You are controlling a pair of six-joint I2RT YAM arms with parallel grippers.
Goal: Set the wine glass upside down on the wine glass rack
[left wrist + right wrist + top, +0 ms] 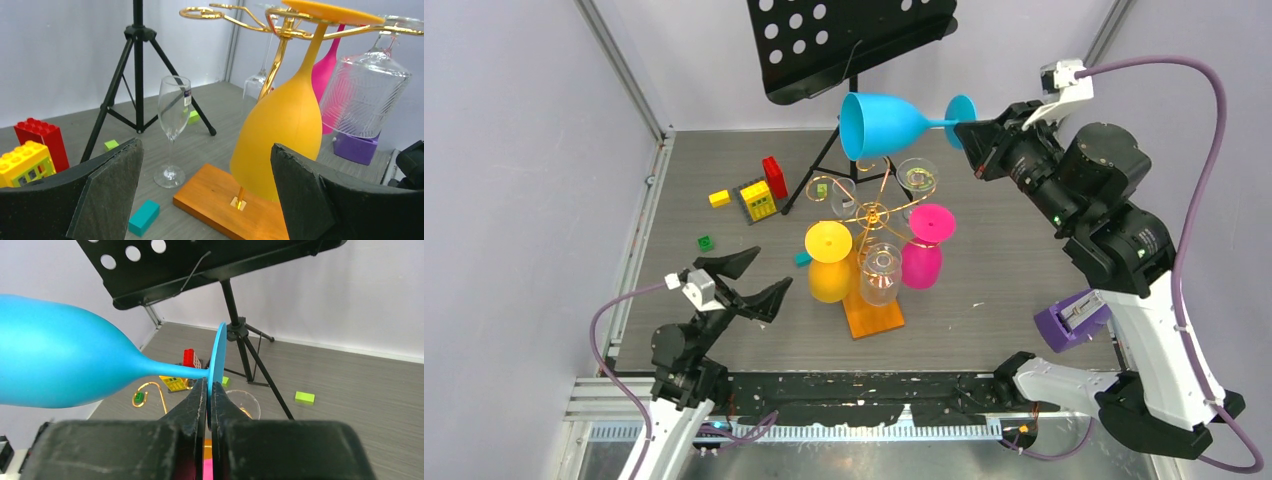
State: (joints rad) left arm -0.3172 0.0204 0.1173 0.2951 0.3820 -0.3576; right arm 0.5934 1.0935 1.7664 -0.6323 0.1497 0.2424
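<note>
My right gripper (pixel 977 133) is shut on the round foot of a blue wine glass (pixel 879 124), holding it on its side high above the rack, bowl pointing left. In the right wrist view the fingers (pixel 199 400) pinch the blue foot, with the bowl (pixel 55 365) at left. The wine glass rack (pixel 876 215) is gold wire on an orange base (pixel 874 316). A yellow glass (pixel 829 262), a pink glass (pixel 924 250) and a clear glass (pixel 880 273) hang on it upside down. My left gripper (pixel 746 282) is open and empty, left of the rack.
A black music stand (pixel 849 45) with tripod legs stands behind the rack. A clear flute (pixel 172 131) stands upright beside the base. Toy bricks (pixel 757 199) lie at back left, a teal block (pixel 144 217) near the base, a purple object (pixel 1072 318) at right.
</note>
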